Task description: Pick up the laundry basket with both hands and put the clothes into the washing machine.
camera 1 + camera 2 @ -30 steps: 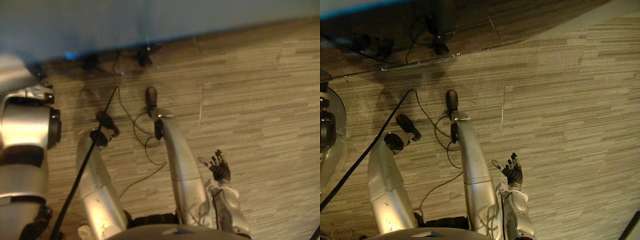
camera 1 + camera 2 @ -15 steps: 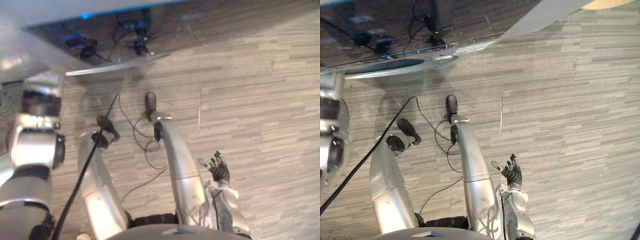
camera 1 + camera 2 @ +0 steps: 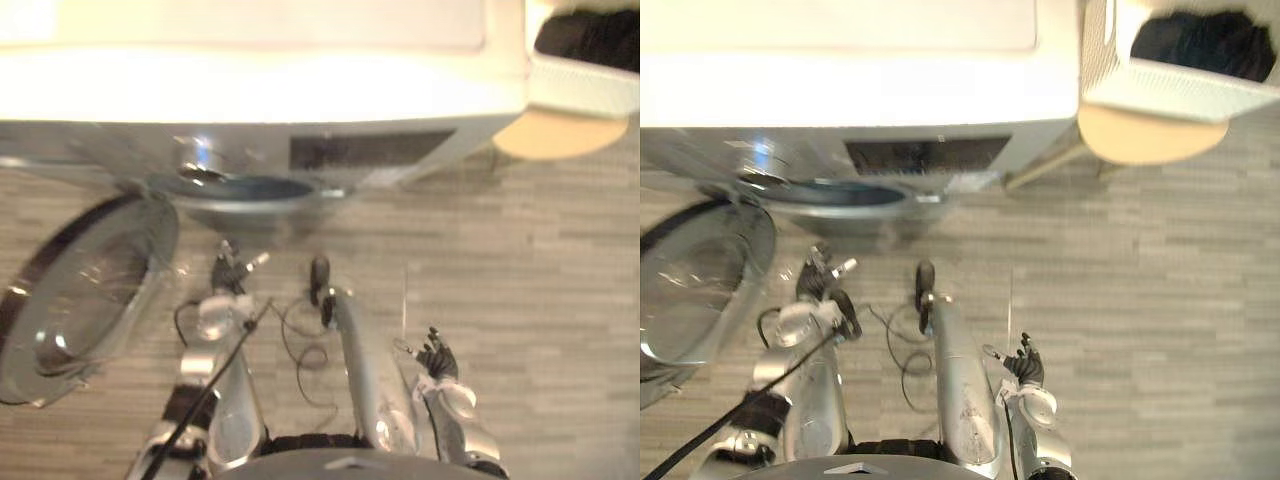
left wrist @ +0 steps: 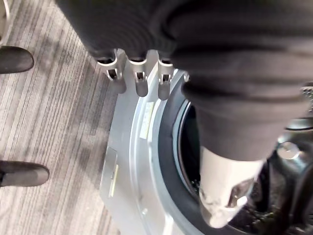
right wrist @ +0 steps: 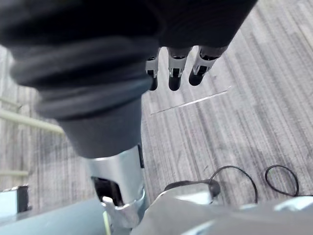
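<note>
"What fills the top of the frame?"

"The white washing machine [image 3: 250, 70]. Its round door [image 3: 80, 290] hangs open at the left, and the drum opening [image 3: 240, 190] is at centre."

"Where's the laundry basket?"

"Upper right corner. The laundry basket [image 3: 1170, 95] sits on a tan round stand [image 3: 1135, 135] with dark clothes [image 3: 1205, 40] inside, well apart from both hands."

"And the fingers?"

"The left hand [image 3: 230, 270], just below the drum opening, has straight, loose fingers and holds nothing. The right hand [image 3: 437, 352], lower right of centre over the floor [image 3: 540, 300], has spread fingers and is empty."
</note>
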Tool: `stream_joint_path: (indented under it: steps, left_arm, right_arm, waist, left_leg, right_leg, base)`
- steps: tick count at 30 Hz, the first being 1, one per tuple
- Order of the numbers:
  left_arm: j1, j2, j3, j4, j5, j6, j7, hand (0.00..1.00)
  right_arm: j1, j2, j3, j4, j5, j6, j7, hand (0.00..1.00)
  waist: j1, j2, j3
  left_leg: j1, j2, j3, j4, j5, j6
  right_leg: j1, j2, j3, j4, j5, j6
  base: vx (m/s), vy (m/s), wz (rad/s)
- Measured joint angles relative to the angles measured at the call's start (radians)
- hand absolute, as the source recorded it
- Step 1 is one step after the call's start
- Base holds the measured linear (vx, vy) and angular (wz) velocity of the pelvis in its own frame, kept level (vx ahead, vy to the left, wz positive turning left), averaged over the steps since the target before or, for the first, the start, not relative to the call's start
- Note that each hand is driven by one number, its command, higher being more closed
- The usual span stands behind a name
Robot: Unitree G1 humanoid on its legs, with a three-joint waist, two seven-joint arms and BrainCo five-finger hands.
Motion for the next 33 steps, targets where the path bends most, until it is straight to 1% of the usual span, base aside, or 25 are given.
stream_joint_path:
  steps: [2, 3, 4, 6, 9, 12, 15, 19, 22, 24, 25, 26, 27, 28, 29, 30, 31, 32, 33]
  left_arm:
    - [0.072, -0.024, 0.007, 0.080, 0.001, -0.014, -0.039, 0.00]
    - [0.082, -0.026, 0.015, 0.113, 0.003, -0.015, -0.051, 0.00]
    - [0.112, -0.033, 0.058, 0.235, 0.013, -0.014, -0.075, 0.00]
    - [0.118, -0.038, 0.092, 0.324, 0.040, -0.009, -0.083, 0.00]
    - [0.129, -0.045, 0.224, 0.563, 0.109, 0.004, -0.094, 0.00]
    - [0.132, -0.047, 0.328, 0.696, 0.156, 0.026, -0.094, 0.00]
    - [0.141, -0.046, 0.399, 0.754, 0.190, 0.035, -0.098, 0.00]
    - [0.139, -0.052, 0.419, 0.773, 0.199, 0.035, -0.104, 0.00]
    - [0.121, -0.052, 0.431, 0.779, 0.200, 0.034, -0.106, 0.00]
    - [0.115, -0.050, 0.443, 0.778, 0.200, 0.032, -0.114, 0.00]
    - [0.114, -0.051, 0.452, 0.778, 0.203, 0.033, -0.116, 0.00]
    - [0.113, -0.051, 0.458, 0.773, 0.218, 0.034, -0.118, 0.00]
    - [0.112, -0.047, 0.457, 0.772, 0.232, 0.034, -0.118, 0.00]
    - [0.101, -0.042, 0.453, 0.769, 0.242, 0.034, -0.118, 0.00]
    - [0.097, -0.041, 0.449, 0.769, 0.247, 0.034, -0.118, 0.00]
    - [0.104, -0.039, 0.443, 0.771, 0.251, 0.034, -0.118, 0.00]
    - [0.106, -0.028, 0.419, 0.778, 0.251, 0.034, -0.119, 0.00]
    - [0.106, -0.016, 0.403, 0.783, 0.251, 0.034, -0.119, 0.00]
    - [0.108, -0.003, 0.391, 0.783, 0.251, 0.034, -0.119, 0.00]
  right_arm:
    - [0.004, 0.015, -0.035, 0.092, -0.014, 0.006, 0.002, 0.00]
    - [0.004, 0.022, -0.049, 0.115, -0.014, 0.008, 0.004, 0.00]
    - [0.004, 0.035, -0.079, 0.184, -0.015, 0.016, 0.008, 0.00]
    - [0.003, 0.045, -0.101, 0.232, -0.018, 0.022, 0.012, 0.00]
    - [0.000, 0.069, -0.173, 0.329, -0.055, 0.027, 0.030, 0.00]
    - [-0.005, 0.084, -0.240, 0.399, -0.056, 0.042, 0.032, 0.00]
    - [-0.019, 0.090, -0.288, 0.453, -0.066, 0.047, 0.042, 0.00]
    - [-0.032, 0.098, -0.306, 0.480, -0.082, 0.047, 0.048, 0.00]
    - [-0.035, 0.111, -0.315, 0.477, -0.072, 0.043, 0.050, 0.00]
    - [-0.040, 0.116, -0.314, 0.474, -0.070, 0.042, 0.051, 0.00]
    - [-0.042, 0.124, -0.314, 0.473, -0.056, 0.042, 0.053, 0.00]
    - [-0.052, 0.115, -0.317, 0.474, -0.051, 0.038, 0.058, 0.00]
    - [-0.059, 0.115, -0.317, 0.476, -0.052, 0.042, 0.063, 0.00]
    - [-0.048, 0.116, -0.336, 0.477, -0.045, 0.042, 0.069, 0.00]
    - [-0.037, 0.113, -0.356, 0.478, -0.045, 0.041, 0.069, 0.00]
    - [-0.033, 0.111, -0.365, 0.487, -0.046, 0.041, 0.069, 0.00]
    - [-0.033, 0.105, -0.377, 0.508, -0.045, 0.040, 0.068, 0.00]
    - [-0.033, 0.102, -0.395, 0.529, -0.054, 0.044, 0.068, 0.00]
    - [-0.033, 0.101, -0.414, 0.560, -0.054, 0.045, 0.068, 0.00]
  waist:
    - [0.009, 0.022, -0.089]
    - [0.013, 0.024, -0.106]
    - [0.017, 0.030, -0.172]
    - [0.018, 0.032, -0.214]
    - [0.018, 0.032, -0.306]
    - [0.018, 0.031, -0.360]
    - [0.018, 0.028, -0.388]
    - [0.020, 0.018, -0.393]
    - [0.018, 0.002, -0.382]
    - [0.019, -0.005, -0.377]
    - [0.022, -0.015, -0.371]
    - [0.031, 0.009, -0.361]
    - [0.024, 0.002, -0.352]
    - [0.018, -0.005, -0.343]
    - [0.012, -0.006, -0.341]
    - [0.013, -0.006, -0.341]
    - [0.012, -0.010, -0.340]
    - [0.006, -0.020, -0.341]
    - [0.006, -0.036, -0.340]
  left_leg:
    - [0.126, -0.036, 0.003, -0.114, 0.032, 0.003]
    - [0.160, -0.047, 0.004, -0.145, 0.040, 0.002]
    - [0.243, -0.072, 0.014, -0.233, 0.062, 0.000]
    - [0.290, -0.089, 0.020, -0.292, 0.079, 0.001]
    - [0.417, -0.132, 0.025, -0.450, 0.134, 0.002]
    - [0.502, -0.153, 0.028, -0.546, 0.168, 0.002]
    - [0.561, -0.167, 0.043, -0.598, 0.180, 0.004]
    - [0.609, -0.180, 0.088, -0.629, 0.179, 0.006]
    - [0.638, -0.182, 0.150, -0.618, 0.163, 0.011]
    - [0.637, -0.167, 0.213, -0.570, 0.132, 0.012]
    - [0.631, -0.149, 0.280, -0.537, 0.115, 0.022]
    - [0.626, -0.117, 0.341, -0.529, 0.112, 0.027]
    - [0.628, -0.109, 0.363, -0.524, 0.112, 0.027]
    - [0.644, -0.098, 0.386, -0.520, 0.114, 0.023]
    - [0.662, -0.081, 0.404, -0.518, 0.121, 0.012]
    - [0.669, -0.076, 0.412, -0.521, 0.126, 0.004]
    - [0.673, -0.066, 0.417, -0.520, 0.138, -0.012]
    - [0.671, -0.064, 0.417, -0.521, 0.149, -0.023]
    - [0.670, -0.067, 0.417, -0.520, 0.160, -0.036]
  right_leg:
    - [0.131, -0.017, -0.018, -0.094, 0.011, 0.015]
    - [0.164, -0.022, -0.021, -0.117, 0.013, 0.017]
    - [0.248, -0.037, -0.032, -0.180, 0.021, 0.030]
    - [0.295, -0.044, -0.039, -0.222, 0.026, 0.038]
    - [0.404, -0.057, -0.045, -0.325, 0.048, 0.053]
    - [0.477, -0.055, -0.046, -0.403, 0.077, 0.058]
    - [0.531, -0.054, -0.037, -0.457, 0.097, 0.068]
    - [0.541, -0.051, 0.014, -0.468, 0.108, 0.075]
    - [0.535, -0.044, 0.072, -0.456, 0.121, 0.078]
    - [0.511, -0.026, 0.102, -0.441, 0.151, 0.078]
    - [0.484, -0.004, 0.115, -0.451, 0.215, 0.084]
    - [0.464, -0.012, 0.020, -0.426, 0.209, 0.059]
    - [0.447, -0.039, -0.083, -0.339, 0.149, 0.022]
    - [0.430, -0.108, -0.232, -0.159, 0.030, 0.003]
    - [0.440, -0.167, -0.290, -0.046, -0.022, 0.003]
    - [0.447, -0.193, -0.291, -0.010, -0.035, 0.011]
    - [0.465, -0.242, -0.270, 0.025, -0.056, 0.029]
    - [0.480, -0.284, -0.256, 0.028, -0.063, 0.043]
    - [0.499, -0.330, -0.256, 0.009, -0.057, 0.048]
  base:
    - [0.19, 0.040, 0.40]
    - [0.25, 0.049, 0.44]
    - [0.20, 0.037, 0.34]
    - [0.17, 0.033, 0.23]
    - [0.19, 0.059, 0.13]
    - [0.19, 0.064, 0.05]
    - [0.12, 0.066, -0.08]
    - [0.05, 0.059, -0.37]
    - [-0.03, 0.041, -0.60]
    - [-0.11, 0.011, -0.93]
    - [-0.19, -0.008, -1.46]
    - [-0.21, -0.025, -1.41]
    - [-0.19, -0.058, -1.11]
    - [-0.10, -0.094, -0.64]
    - [-0.07, -0.100, -0.61]
    - [-0.02, -0.112, -0.52]
    - [-0.04, -0.173, -0.35]
    - [-0.04, -0.216, -0.23]
    - [-0.06, -0.394, -0.13]
